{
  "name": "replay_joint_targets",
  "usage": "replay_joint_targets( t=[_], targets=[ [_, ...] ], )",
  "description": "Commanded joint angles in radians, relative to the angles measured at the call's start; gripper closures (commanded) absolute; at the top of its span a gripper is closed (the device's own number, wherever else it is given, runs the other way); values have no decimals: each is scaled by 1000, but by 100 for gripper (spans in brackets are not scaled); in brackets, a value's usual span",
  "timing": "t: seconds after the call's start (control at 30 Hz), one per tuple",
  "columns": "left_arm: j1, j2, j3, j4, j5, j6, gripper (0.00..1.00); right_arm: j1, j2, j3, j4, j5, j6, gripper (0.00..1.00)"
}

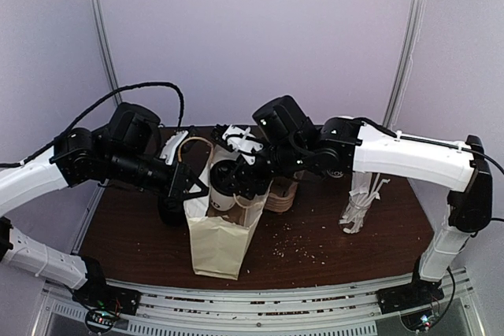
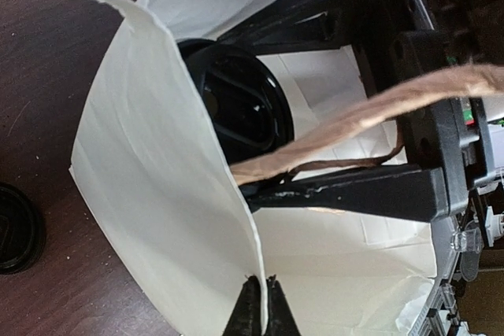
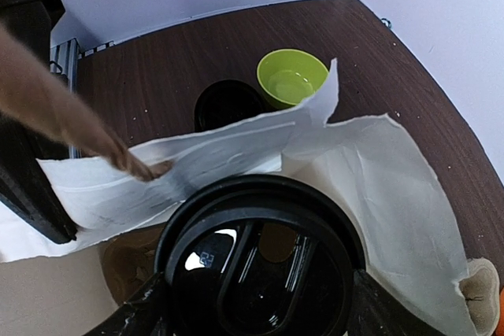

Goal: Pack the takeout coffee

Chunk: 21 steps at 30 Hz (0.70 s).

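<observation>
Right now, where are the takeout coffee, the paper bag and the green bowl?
takeout coffee (image 3: pixel 256 261), right wrist view, on its black lid.
paper bag (image 1: pixel 216 243), top external view, on its front wall.
green bowl (image 3: pixel 292 78), right wrist view, on its inner wall.

**A:** What is standing behind the table?

**B:** A plain pale wall (image 1: pixel 252 37) is running across the whole back, and it is looking slightly violet. A thin metal post (image 1: pixel 102 37) is rising in front of it on the left, and a second post (image 1: pixel 408 37) is rising on the right.

**A:** And the table itself?

**B:** The table (image 1: pixel 331 234) is showing a dark brown wooden top, and small pale crumbs (image 1: pixel 303 245) are lying scattered on it. Silver metal rails (image 1: pixel 276 304) are running along its near edge. The light is falling evenly and is not making hard shadows.
</observation>
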Motion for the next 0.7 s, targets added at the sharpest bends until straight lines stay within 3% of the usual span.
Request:
replay_joint_targets(
  t=[0.0, 0.23, 0.67],
  targets=[
    [-1, -21, -24, 81, -4, 16, 100, -1, 21, -24, 34, -47, 15, 51],
    [-1, -25, -35, 48, -53, 21, 100, -2, 42, 4, -60, -55, -18, 52],
    [-1, -26, -53, 42, -61, 46, 100, 23, 122, 75, -154, 103, -34, 52]
  ],
)
